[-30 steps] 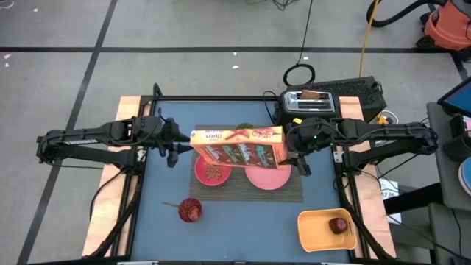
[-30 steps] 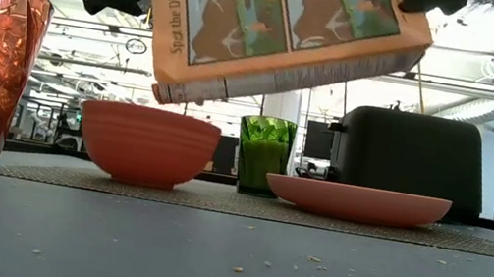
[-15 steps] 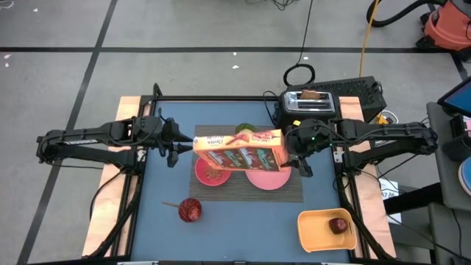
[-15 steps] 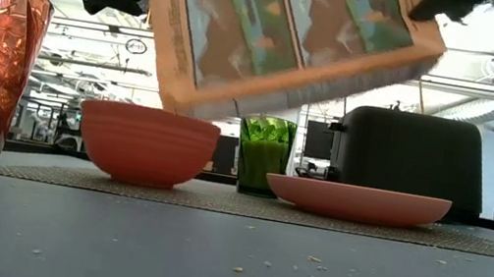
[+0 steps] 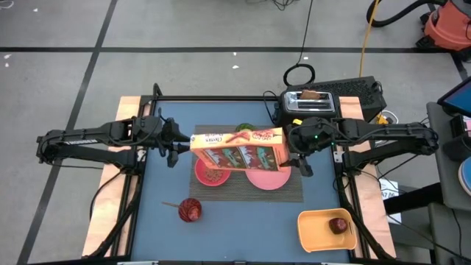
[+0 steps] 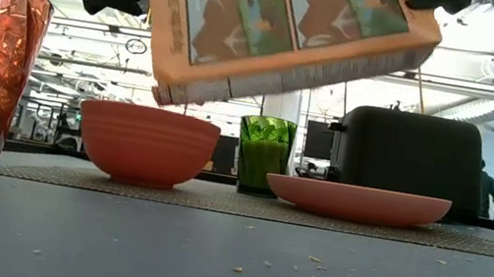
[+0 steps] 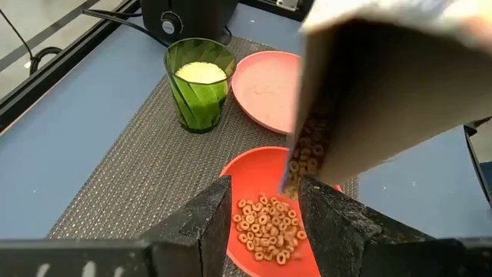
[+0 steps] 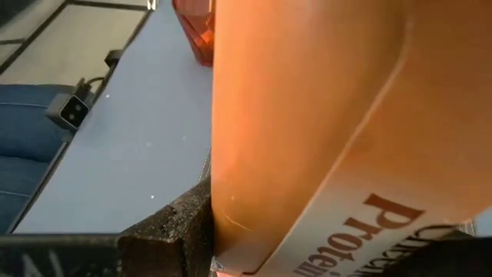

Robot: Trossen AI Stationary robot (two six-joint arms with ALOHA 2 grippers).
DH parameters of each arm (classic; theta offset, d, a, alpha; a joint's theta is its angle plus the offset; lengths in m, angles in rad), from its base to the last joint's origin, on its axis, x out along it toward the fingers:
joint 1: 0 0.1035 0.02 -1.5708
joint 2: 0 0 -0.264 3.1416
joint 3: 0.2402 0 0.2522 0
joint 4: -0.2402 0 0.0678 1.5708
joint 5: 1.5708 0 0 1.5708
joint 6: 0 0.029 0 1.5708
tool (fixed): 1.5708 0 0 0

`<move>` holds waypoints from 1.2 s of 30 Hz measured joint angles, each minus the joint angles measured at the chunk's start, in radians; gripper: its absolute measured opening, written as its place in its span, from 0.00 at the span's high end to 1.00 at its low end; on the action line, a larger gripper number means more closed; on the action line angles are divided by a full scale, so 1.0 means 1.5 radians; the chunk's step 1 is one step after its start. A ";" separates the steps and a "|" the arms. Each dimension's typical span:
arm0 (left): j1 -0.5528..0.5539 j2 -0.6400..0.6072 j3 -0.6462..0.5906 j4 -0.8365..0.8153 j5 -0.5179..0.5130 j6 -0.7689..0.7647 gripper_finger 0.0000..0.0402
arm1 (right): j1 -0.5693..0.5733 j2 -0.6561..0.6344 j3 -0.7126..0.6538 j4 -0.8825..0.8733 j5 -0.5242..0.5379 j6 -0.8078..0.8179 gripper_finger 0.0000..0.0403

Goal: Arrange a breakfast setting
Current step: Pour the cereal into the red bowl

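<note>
The cereal box (image 5: pixel 239 149) hangs tilted above the dark striped placemat (image 5: pixel 294 193), its open left end over the pink-red bowl (image 5: pixel 212 173). My right gripper (image 5: pixel 293 151) is shut on the box's right end. Cereal rings (image 7: pixel 306 158) spill from the box's mouth into the bowl (image 7: pixel 269 223), which holds several rings. My left gripper (image 7: pixel 263 188) stands open just left of the box's low end and touches nothing. The pink plate (image 5: pixel 266 177) lies on the mat beside the bowl. The toast (image 5: pixel 313 95) sticks out of the black toaster. The apple (image 5: pixel 338 225) sits in the orange tray. My right gripper pinches the box's closed right end (image 5: pixel 280 147) between its two fingers; one finger (image 8: pixel 181 223) lies against the box's broad side (image 8: pixel 231 192). It comes from the table's right, slanting down. The box is lifted clear, its open left end lower than the held end.
A green cup (image 5: pixel 244 128) stands on the mat's far edge behind the bowl. The black toaster (image 5: pixel 309 107) sits at the back right, the orange tray (image 5: pixel 324 228) at the near right. A red tumbler (image 5: pixel 189 210) stands near left. Crumbs dot the near table.
The cereal box has rocked a little in my right gripper and come back to almost the same tilt over the bowl. Both grippers have stayed where they were.
</note>
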 joint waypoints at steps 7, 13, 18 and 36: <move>0.000 0.000 0.000 0.000 0.000 0.000 0.61 | 0.000 0.001 0.000 -0.036 0.000 0.002 0.48; 0.000 0.000 0.000 0.000 0.000 0.000 0.61 | 0.000 -0.001 0.001 0.012 0.000 -0.008 0.48; 0.000 0.000 0.000 0.000 0.000 0.000 0.61 | 0.000 0.005 0.000 -0.024 0.001 -0.006 0.48; 0.000 0.000 0.000 0.000 0.000 -0.001 0.61 | 0.000 -0.001 0.001 -0.003 -0.001 0.000 0.48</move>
